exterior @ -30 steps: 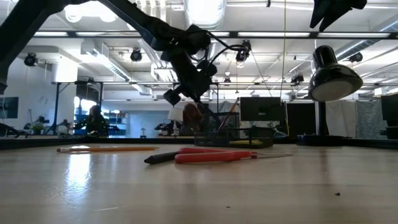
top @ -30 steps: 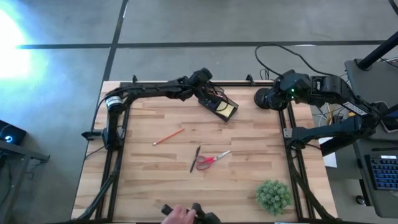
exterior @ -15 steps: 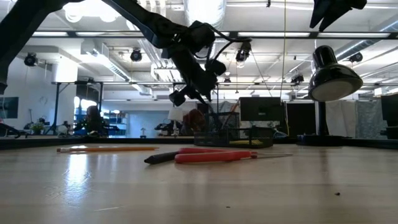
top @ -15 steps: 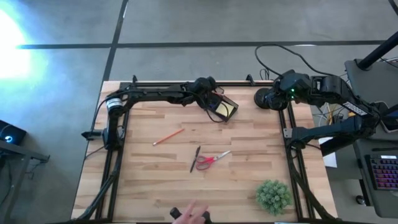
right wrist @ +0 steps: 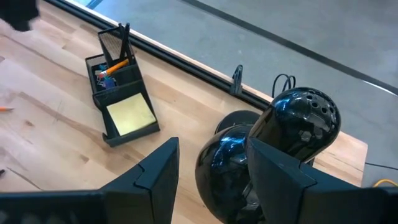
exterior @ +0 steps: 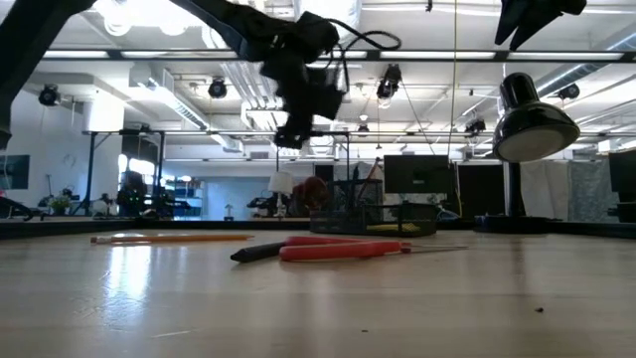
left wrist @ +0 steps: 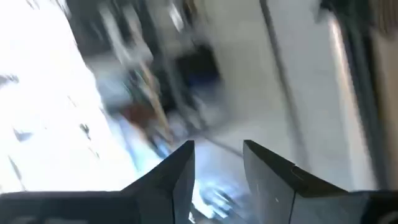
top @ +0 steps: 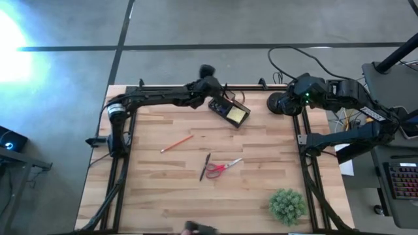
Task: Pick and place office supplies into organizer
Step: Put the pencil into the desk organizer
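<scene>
The black organizer (top: pixel 228 111) stands near the table's far edge. A yellow sticky pad (right wrist: pixel 130 117) lies in its low compartment, with a black pen (right wrist: pixel 125 36), an orange pencil (right wrist: pixel 115 65) and a blue piece (right wrist: pixel 104 81) behind. On the bare wood lie an orange pencil (top: pixel 176 143), a black pen (top: pixel 205 166) and red-handled scissors (top: pixel 223 168). My left gripper (top: pixel 208 72) hangs raised (exterior: pixel 295 129) over the far edge, just left of the organizer, open and empty (left wrist: pixel 217 167). My right gripper (right wrist: pixel 211 146) waits open at the far right corner.
A black desk lamp (top: pixel 277 103) sits at the far right corner, right in front of my right gripper. A green plant (top: pixel 287 205) stands near the near right corner. Black rails frame the table's left, far and right sides. Bare wood stretches across the middle and left.
My left gripper moved right and down over the organizer's tall section, then rose and drew back toward the far edge; its wrist view is blurred by the motion. A person's hand at the near edge pulled out of view. The supplies on the table stayed put.
</scene>
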Action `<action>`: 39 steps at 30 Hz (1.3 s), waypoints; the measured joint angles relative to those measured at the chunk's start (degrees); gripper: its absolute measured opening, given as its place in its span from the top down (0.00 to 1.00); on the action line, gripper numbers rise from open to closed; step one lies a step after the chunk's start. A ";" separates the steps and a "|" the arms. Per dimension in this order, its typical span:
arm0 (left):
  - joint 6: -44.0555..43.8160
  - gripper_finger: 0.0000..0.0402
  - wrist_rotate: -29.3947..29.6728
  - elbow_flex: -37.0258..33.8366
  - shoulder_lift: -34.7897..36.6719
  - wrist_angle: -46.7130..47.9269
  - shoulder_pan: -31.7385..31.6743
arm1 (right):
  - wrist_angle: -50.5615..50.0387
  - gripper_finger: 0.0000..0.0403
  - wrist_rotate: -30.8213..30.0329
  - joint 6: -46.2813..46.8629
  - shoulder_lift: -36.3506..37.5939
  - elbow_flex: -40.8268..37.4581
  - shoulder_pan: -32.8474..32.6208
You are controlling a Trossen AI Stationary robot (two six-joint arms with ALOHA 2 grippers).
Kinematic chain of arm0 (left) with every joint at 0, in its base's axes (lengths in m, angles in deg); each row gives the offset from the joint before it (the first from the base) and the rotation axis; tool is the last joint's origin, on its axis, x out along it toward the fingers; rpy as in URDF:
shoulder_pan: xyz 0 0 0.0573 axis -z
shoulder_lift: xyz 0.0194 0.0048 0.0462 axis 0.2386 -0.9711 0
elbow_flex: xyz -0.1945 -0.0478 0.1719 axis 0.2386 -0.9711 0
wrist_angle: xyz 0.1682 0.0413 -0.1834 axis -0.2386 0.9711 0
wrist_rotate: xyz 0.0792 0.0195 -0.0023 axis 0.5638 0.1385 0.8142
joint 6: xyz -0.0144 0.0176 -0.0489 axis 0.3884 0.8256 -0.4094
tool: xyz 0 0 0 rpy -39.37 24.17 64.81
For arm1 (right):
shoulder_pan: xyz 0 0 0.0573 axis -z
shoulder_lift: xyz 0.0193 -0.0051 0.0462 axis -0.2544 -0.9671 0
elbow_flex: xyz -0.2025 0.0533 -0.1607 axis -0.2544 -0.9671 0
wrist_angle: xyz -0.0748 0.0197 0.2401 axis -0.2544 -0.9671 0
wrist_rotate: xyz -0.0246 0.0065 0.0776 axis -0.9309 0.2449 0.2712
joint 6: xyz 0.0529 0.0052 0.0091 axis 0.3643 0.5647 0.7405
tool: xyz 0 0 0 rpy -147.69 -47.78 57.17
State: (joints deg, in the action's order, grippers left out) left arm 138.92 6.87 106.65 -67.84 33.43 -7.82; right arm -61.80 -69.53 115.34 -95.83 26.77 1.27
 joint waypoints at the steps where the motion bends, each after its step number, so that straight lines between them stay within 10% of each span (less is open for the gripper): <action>1: -7.83 0.70 1.51 0.00 1.10 6.92 0.06 | 0.00 0.56 0.01 0.00 0.00 0.00 0.00; 4: -37.20 0.70 -5.96 1.37 3.63 33.54 0.26 | 0.00 0.56 0.02 0.02 -0.15 0.00 0.02; 7: -63.27 0.70 -33.89 1.80 3.96 54.42 -0.22 | 0.00 0.56 0.26 0.02 -0.48 0.00 0.02; 10: -70.77 0.70 -51.90 -1.55 4.02 58.69 0.04 | -0.02 0.56 0.93 -0.02 -1.11 0.02 0.03; 22: -77.69 0.70 -53.07 -19.69 11.75 54.95 1.88 | 3.49 0.56 12.35 -1.84 -9.86 0.00 -0.23; 30: -110.55 0.70 -53.24 -34.27 34.15 45.70 3.43 | 16.69 0.62 28.56 -2.78 -17.10 -0.02 -0.33; 39: -140.15 0.70 -48.37 -45.00 55.49 41.12 14.82 | 31.99 0.95 44.25 -1.54 -29.09 0.00 -1.61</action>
State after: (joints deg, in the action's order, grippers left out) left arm -1.23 -41.50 61.65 -12.35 74.55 6.99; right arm -29.81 -25.28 113.80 -124.92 26.77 -0.33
